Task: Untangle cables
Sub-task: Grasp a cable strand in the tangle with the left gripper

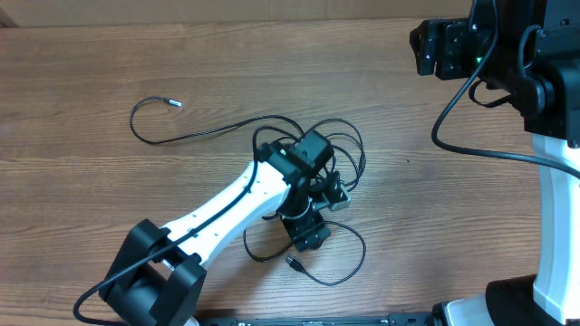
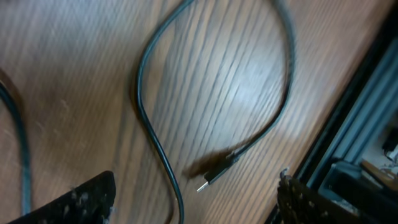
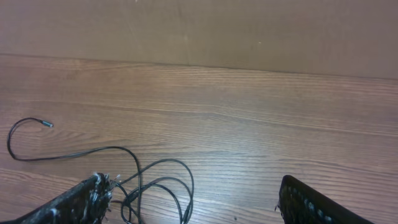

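Observation:
Several thin black cables (image 1: 335,149) lie in a tangle of loops at the table's middle. One strand runs left to a plug tip (image 1: 174,102). Another loop ends in a plug (image 1: 293,263) near the front edge. My left gripper (image 1: 308,234) hovers over the front side of the tangle. In the left wrist view it is open (image 2: 193,208), with a cable strand (image 2: 152,134) and its plug (image 2: 216,175) on the wood between the fingers. My right gripper (image 1: 428,50) is at the far right, away from the cables. It is open and empty (image 3: 193,208).
The wooden table (image 1: 109,181) ends at a black metal rail (image 2: 348,112) along its front edge. The right arm's thick black cable (image 1: 471,145) hangs over the table's right part. The right arm's white base (image 1: 557,235) stands at the right edge.

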`<state>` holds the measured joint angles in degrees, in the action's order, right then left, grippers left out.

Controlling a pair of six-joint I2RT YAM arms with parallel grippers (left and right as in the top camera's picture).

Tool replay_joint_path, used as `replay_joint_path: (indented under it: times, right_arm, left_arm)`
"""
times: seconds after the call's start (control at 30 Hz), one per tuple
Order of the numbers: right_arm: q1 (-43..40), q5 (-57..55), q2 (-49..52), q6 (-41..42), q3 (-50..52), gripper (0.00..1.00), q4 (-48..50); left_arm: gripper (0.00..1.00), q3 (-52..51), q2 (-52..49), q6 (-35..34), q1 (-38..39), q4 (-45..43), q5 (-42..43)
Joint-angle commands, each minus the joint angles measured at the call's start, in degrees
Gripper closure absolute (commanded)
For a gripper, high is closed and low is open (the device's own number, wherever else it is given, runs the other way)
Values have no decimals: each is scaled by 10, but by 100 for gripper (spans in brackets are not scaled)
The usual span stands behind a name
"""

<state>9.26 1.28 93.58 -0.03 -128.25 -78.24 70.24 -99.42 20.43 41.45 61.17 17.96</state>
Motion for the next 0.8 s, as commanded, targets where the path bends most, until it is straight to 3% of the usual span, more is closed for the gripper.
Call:
replay_joint_path:
  times: [0.0, 0.07, 0.63, 0.67, 0.7, 0.73, 0.77]
  right_arm:
    - [0, 2, -17, -4, -16, 15, -1]
    - [0, 2, -17, -4, -16, 15, -1]
    - [0, 2, -16, -4, -16, 15, -5]
    - [0, 2, -16, -4, -16, 15, -4]
    - [0, 2, -16, -4, -16, 15, -3]
    - [0, 2, -16, -4, -16, 15, -2]
    - [0, 2, -16, -4, -16, 14, -1]
  left_arm:
    - [18, -40, 3, -68, 9, -15, -81]
    - [17, -64, 3, -94, 7, -35, -114]
    - [20, -189, 3, -177, 6, -172, -104]
    - [22, -200, 3, -183, 6, -179, -99]
    - [32, -209, 3, -183, 6, -186, -89]
    - [43, -220, 3, -183, 6, -196, -76]
    - [60, -225, 3, -183, 6, -199, -73]
